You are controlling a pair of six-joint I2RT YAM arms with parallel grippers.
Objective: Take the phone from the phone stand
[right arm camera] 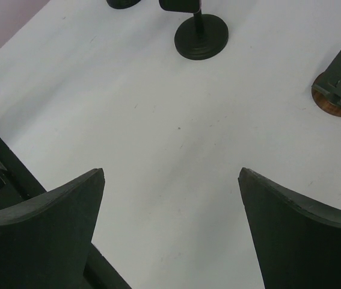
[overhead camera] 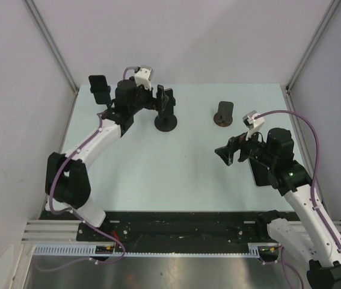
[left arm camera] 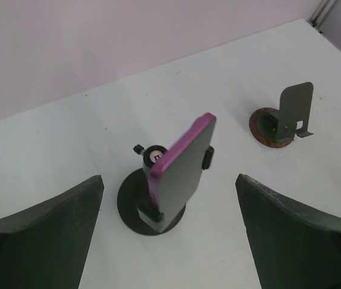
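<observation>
The phone [left arm camera: 182, 168], in a purple case with a dark face, stands upright and slightly tilted in the cradle of a black phone stand [left arm camera: 131, 201] with a round base. In the top view the phone [overhead camera: 170, 101] and stand [overhead camera: 166, 123] sit at the back middle of the table. My left gripper [left arm camera: 169, 178] hovers just short of the phone and is open wide, its fingers [left arm camera: 50, 229] on either side and clear of it. It comes at the phone from the left [overhead camera: 156, 99]. My right gripper [overhead camera: 226, 152] [right arm camera: 171, 172] hangs open over bare table, holding nothing.
A second, empty stand [overhead camera: 223, 113] [left arm camera: 281, 120] [right arm camera: 338, 90] with a brown round base stands to the right of the phone stand. Another black stand [overhead camera: 100, 89] is at the back left corner. Walls close the table [overhead camera: 182, 174] on three sides.
</observation>
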